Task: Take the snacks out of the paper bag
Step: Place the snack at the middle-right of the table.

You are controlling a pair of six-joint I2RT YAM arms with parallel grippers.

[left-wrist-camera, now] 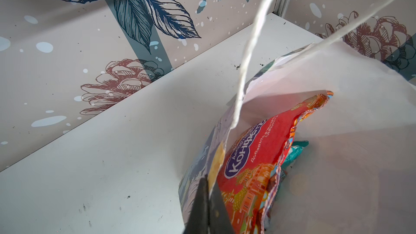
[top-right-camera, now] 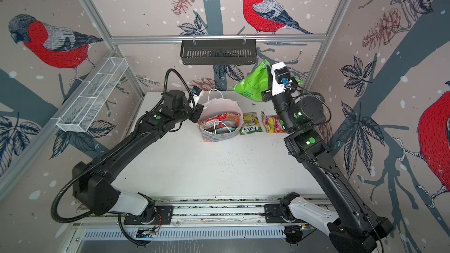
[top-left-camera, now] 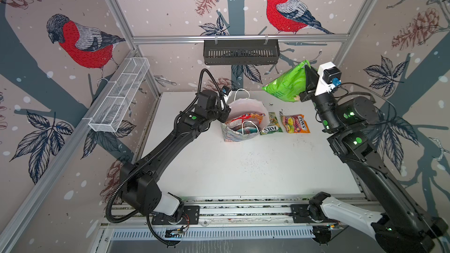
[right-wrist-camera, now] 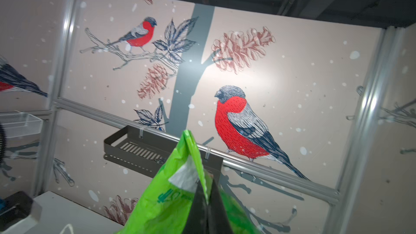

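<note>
1. The paper bag (top-left-camera: pixel 243 105) stands upright with its mouth open on the white bench (top-left-camera: pixel 243 166), toward the far middle. One white cord handle rises at its far side, and the other droops into the mouth.
2. The left hand (left-wrist-camera: pixel 208 180) is closed tight on the bag's left rim, with the paper pinched between its dark fingers (left-wrist-camera: pixel 200 201).
3. Inside the bag, the large red packet (left-wrist-camera: pixel 258 151) leans along the left wall. The teal packet (left-wrist-camera: pixel 296 151) shows deeper in, behind it.
4. The right hand (right-wrist-camera: pixel 206 192) is clamped shut on one edge of the bright green packet (top-left-camera: pixel 285 83). It holds the packet in the air over the far right part of the bench, well clear of the bag. The packet spreads out to the left of the hand.
5. The green-yellow FOX'S packet (top-left-camera: pixel 271 124) lies flat on the bench just beside the bag's right wall; I cannot tell whether they touch. The orange-yellow FOX'S packet (top-left-camera: pixel 295 124) lies flat just to its right, with a narrow strip of bench between them.
6. A black slotted tray (top-left-camera: pixel 241 55) hangs from the rail on the far wall, and a white wire basket (top-left-camera: pixel 119 96) is fixed along the left wall.
</note>
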